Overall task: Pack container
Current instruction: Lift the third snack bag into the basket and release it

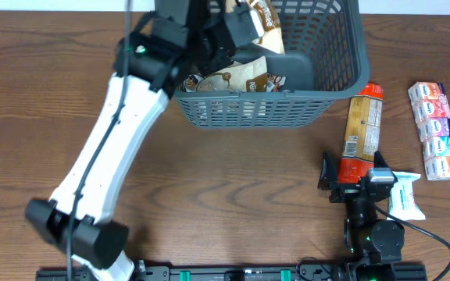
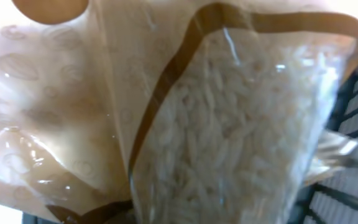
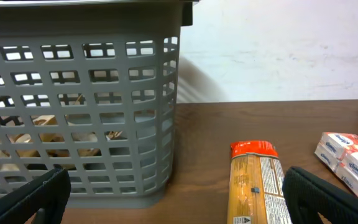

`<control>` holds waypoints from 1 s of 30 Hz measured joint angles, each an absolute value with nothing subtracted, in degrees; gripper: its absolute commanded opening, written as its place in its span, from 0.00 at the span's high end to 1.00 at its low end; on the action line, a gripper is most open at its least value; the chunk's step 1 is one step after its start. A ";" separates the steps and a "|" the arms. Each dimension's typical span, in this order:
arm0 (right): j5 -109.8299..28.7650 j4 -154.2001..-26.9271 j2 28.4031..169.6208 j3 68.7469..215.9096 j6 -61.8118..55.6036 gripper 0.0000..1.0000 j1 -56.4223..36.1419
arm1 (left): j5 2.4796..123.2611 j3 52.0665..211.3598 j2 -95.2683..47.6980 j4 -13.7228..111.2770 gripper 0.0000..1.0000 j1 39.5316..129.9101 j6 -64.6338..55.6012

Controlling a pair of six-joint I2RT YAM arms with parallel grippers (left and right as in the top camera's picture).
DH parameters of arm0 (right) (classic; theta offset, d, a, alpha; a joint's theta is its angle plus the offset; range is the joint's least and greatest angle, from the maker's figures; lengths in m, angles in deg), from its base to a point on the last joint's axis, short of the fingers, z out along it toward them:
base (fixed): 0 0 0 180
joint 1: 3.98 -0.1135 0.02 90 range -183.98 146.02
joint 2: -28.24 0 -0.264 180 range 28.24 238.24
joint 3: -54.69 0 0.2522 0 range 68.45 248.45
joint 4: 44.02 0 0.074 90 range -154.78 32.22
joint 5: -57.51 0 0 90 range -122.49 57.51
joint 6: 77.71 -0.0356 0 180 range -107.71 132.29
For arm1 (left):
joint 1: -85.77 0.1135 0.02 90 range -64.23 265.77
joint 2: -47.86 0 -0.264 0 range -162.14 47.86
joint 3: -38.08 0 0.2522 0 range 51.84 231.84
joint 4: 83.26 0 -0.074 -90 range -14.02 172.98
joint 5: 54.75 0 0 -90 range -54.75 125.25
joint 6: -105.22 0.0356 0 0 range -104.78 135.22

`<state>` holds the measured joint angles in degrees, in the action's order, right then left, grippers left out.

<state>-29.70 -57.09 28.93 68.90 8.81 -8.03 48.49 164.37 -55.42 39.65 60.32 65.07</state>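
Brown wood-grain worktop runs under everything, with a pale wall behind it in the right wrist view. At the upper middle of the overhead frame sits the container — a grey lattice basket with a few brown-and-white bags lying in its bottom. The left claw hangs over the basket's upper-left part. Its own camera is filled by a clear bag of rice pressed close, with lattice at the right edge. Its fingers are out of sight, but it is clamped on that bag. Lower right in the overhead frame, the right claw has its fingers spread wide apart at the near end of a long orange-capped packet, which lies just beside the basket's right front corner. Further right are a pink and blue multipack and a small white sachet. I'd reckon the basket is stiff, light for its bulk and not fragile, but liable to slide on the smooth wood if nudged. Its rim or a lattice bar is the place to take hold — though packing wants it left where it stands.
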 measured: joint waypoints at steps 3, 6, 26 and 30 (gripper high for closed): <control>-29.68 -57.11 28.93 68.90 8.81 0.01 -8.03 | 48.25 164.37 -58.18 40.42 0.94 60.51 69.09; -29.66 -57.09 28.93 68.90 8.81 0.01 -8.03 | 48.16 164.37 -60.97 40.44 0.94 60.65 71.62; -29.42 -57.11 28.93 68.90 7.58 0.01 -8.03 | 43.02 164.37 -68.65 36.79 0.01 61.91 60.78; -29.57 -60.81 28.93 69.73 4.81 0.01 -8.03 | 42.06 164.37 -61.37 32.68 0.01 64.65 52.24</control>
<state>-29.57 -60.81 28.93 69.73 4.81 -8.03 42.06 164.37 -61.37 32.68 64.65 52.24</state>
